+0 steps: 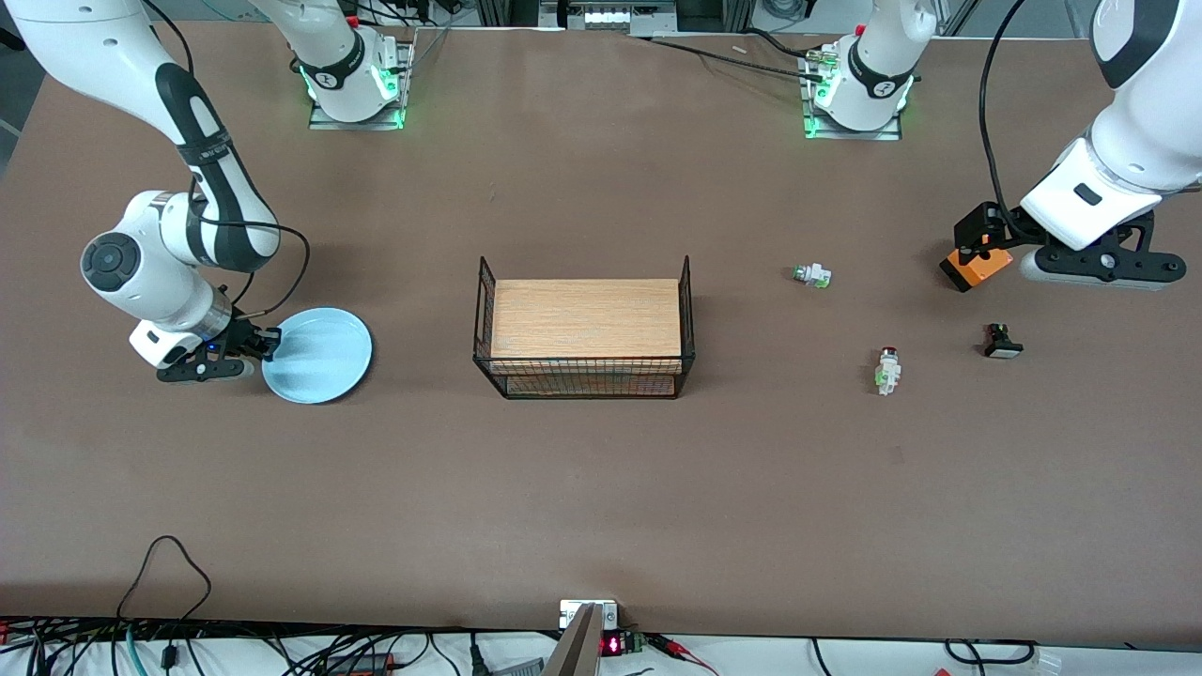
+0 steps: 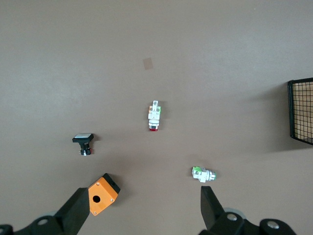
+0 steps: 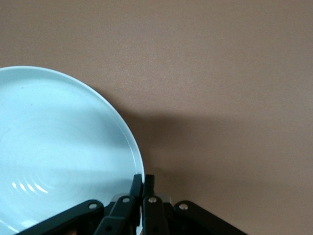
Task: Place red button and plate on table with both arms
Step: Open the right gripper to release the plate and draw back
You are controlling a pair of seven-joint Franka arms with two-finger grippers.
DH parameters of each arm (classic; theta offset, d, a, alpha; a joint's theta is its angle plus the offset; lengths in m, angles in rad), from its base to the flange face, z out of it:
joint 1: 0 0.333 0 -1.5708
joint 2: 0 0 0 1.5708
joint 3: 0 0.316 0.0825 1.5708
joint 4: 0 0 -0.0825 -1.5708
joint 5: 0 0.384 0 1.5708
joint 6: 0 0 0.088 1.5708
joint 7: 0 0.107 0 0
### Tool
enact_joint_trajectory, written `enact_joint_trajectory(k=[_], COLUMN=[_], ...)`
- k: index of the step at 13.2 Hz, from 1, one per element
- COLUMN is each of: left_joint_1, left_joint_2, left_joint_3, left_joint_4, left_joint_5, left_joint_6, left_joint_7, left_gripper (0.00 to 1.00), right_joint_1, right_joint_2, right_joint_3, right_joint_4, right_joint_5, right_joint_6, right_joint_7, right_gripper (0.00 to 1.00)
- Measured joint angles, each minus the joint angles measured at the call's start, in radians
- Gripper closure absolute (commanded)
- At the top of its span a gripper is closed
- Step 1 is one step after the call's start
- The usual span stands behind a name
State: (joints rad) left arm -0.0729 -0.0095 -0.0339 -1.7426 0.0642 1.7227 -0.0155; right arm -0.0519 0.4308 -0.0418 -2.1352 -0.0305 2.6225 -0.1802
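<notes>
The light blue plate (image 1: 317,355) is at the right arm's end of the brown table (image 1: 601,498). My right gripper (image 1: 265,340) is shut on its rim; in the right wrist view the fingers (image 3: 143,180) pinch the plate's edge (image 3: 63,156). The red button (image 1: 887,369) lies on the table toward the left arm's end, and also shows in the left wrist view (image 2: 154,116). My left gripper (image 1: 978,246) is open and empty in the air over an orange box (image 1: 977,268), its fingers wide apart (image 2: 143,196).
A wooden-bottomed black wire basket (image 1: 585,329) stands mid-table. A white switch with a green-silver end (image 1: 811,275) and a black-topped switch (image 1: 1002,342) lie near the red button. The orange box (image 2: 102,195) sits beside one left finger.
</notes>
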Motion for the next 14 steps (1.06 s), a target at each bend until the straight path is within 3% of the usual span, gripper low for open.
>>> enact_joint_trajectory(k=[1,2,3,4,5,6,14], left_joint_1=[0.000,0.000,0.000,0.000,0.000,0.000,0.000], left_joint_2=[0.000,0.000,0.000,0.000,0.000,0.000,0.001], left_joint_3=[0.000,0.000,0.000,0.000,0.000,0.000,0.000], left_joint_4=[0.000,0.000,0.000,0.000,0.000,0.000,0.000], left_joint_5=[0.000,0.000,0.000,0.000,0.000,0.000,0.000], left_joint_6=[0.000,0.000,0.000,0.000,0.000,0.000,0.000], left_joint_7=[0.000,0.000,0.000,0.000,0.000,0.000,0.000], left_gripper=[0.00,0.00,0.00,0.00,0.00,0.00,0.00], right_joint_1=[0.000,0.000,0.000,0.000,0.001,0.001,0.014], right_joint_2=[0.008,0.014,0.017,0.020,0.024,0.026,0.015], right_joint_3=[0.000,0.001,0.001,0.003,0.005,0.007,0.030], right_joint_4=[0.000,0.000,0.001,0.001,0.001,0.001,0.007], right_joint_5=[0.000,0.000,0.000,0.000,0.000,0.000,0.000], right_joint_6=[0.014,0.023,0.028,0.031,0.034,0.035,0.013], right_joint_7=[-0.002,-0.003,-0.003,-0.004,-0.004,-0.004,-0.033], right_gripper=[1.00,0.91,0.75,0.47,0.27,0.00,0.00])
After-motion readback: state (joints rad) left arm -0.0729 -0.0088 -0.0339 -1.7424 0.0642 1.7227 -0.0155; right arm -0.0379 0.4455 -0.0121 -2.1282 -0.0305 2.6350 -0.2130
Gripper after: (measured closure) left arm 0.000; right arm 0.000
